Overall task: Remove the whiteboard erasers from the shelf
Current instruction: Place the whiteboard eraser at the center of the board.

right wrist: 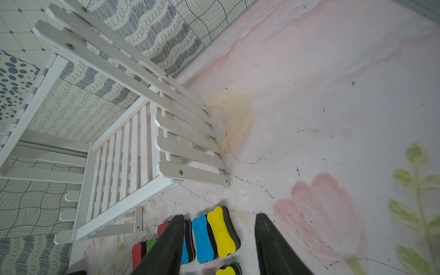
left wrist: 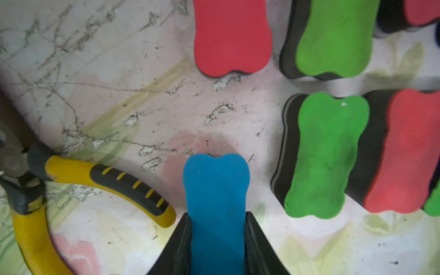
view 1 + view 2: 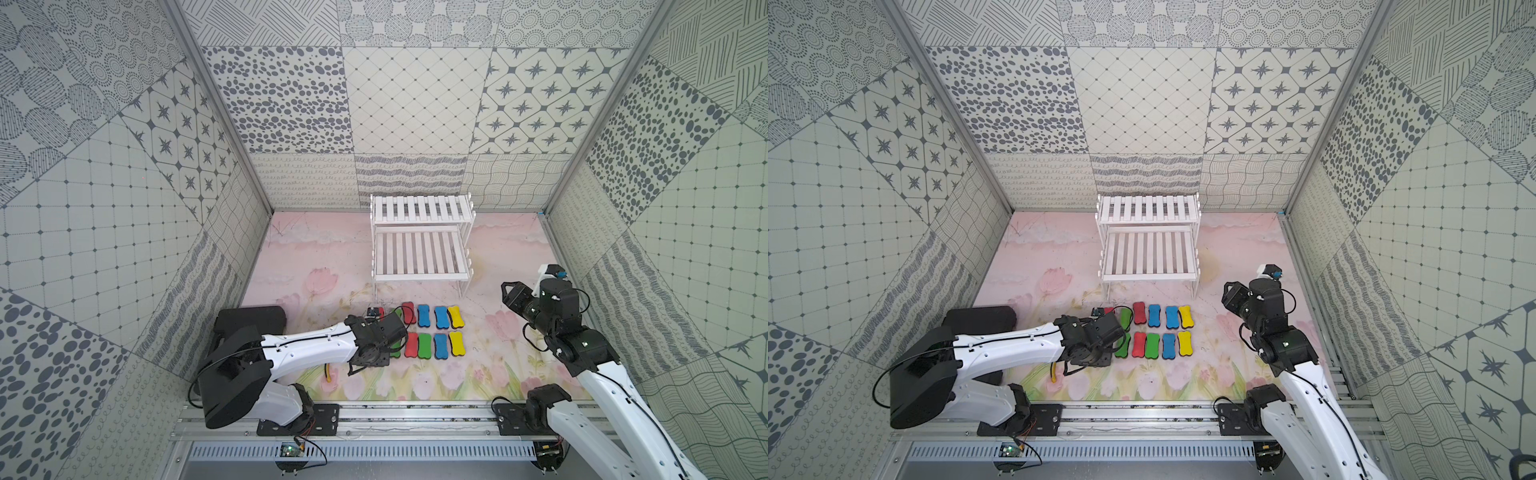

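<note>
**Both top views.** The shelf (image 3: pixel 419 253) (image 3: pixel 1148 253) stood at the far side of the flowered mat (image 3: pixel 316 257), close to the back wall. Just in front of it the whiteboard erasers (image 3: pixel 424 345) lay on the mat in two rows, coloured tops upward: red, green, blue and yellow. The left arm covered the left end of both rows, so we could not count them all. A black case (image 3: pixel 249 318) lay by the left wall, partly hidden by that arm.

**Left wrist view.** The left gripper (image 2: pixel 217 214) was closed on a blue eraser (image 2: pixel 215 181), its jaws pressed against the eraser's narrow waist. We could not tell whether this eraser touched the mat. Green and red erasers lay near it on one side, and the yellow-handled pliers (image 2: pixel 107 173) on the other.

**Right wrist view.** The right gripper (image 1: pixel 219 215) hung above the mat, to the right of the shelf's front edge. Its jaws were parted and held nothing.
</note>
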Tool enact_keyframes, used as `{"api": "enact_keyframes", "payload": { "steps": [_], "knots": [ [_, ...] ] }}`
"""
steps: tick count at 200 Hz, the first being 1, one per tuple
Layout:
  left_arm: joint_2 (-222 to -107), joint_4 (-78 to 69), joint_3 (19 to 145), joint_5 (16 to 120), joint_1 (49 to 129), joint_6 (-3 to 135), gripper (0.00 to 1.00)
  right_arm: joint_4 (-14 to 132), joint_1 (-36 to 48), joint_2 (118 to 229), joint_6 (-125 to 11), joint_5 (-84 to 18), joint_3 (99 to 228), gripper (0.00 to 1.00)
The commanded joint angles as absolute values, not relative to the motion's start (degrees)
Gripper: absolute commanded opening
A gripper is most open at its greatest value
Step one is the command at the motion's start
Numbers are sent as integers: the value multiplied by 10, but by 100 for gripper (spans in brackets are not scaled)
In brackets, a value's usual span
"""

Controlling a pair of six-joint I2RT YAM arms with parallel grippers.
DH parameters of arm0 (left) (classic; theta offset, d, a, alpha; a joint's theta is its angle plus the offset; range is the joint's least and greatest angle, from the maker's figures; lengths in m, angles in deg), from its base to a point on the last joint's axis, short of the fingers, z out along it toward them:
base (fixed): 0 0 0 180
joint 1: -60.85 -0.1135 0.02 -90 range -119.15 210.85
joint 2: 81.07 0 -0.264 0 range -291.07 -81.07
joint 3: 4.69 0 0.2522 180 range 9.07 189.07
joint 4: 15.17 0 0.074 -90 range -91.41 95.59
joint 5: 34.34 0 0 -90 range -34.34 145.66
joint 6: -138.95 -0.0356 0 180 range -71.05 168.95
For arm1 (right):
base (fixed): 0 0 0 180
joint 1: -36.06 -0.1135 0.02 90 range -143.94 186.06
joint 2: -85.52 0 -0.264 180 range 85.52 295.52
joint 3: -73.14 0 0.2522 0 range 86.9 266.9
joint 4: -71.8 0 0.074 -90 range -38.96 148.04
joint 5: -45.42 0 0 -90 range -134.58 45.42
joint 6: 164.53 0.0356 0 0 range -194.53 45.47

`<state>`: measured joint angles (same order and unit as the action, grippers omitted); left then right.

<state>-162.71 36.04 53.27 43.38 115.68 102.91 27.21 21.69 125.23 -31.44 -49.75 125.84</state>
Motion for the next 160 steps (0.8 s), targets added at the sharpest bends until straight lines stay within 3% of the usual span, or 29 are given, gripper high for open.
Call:
{"api": "enact_keyframes", "payload": {
  "steps": [1,68,160],
  "knots": [
    [-1649,325,547,459,1150,1028,33,293,220,1245,-310,-499,1251,52],
    [-1677,319,557,450,1128,1020,37,293,222,1246,-314,-500,1249,52],
    [-1646,345,559,431,1130,1033,56,293,225,1247,-311,-499,1250,52]
  ]
}}
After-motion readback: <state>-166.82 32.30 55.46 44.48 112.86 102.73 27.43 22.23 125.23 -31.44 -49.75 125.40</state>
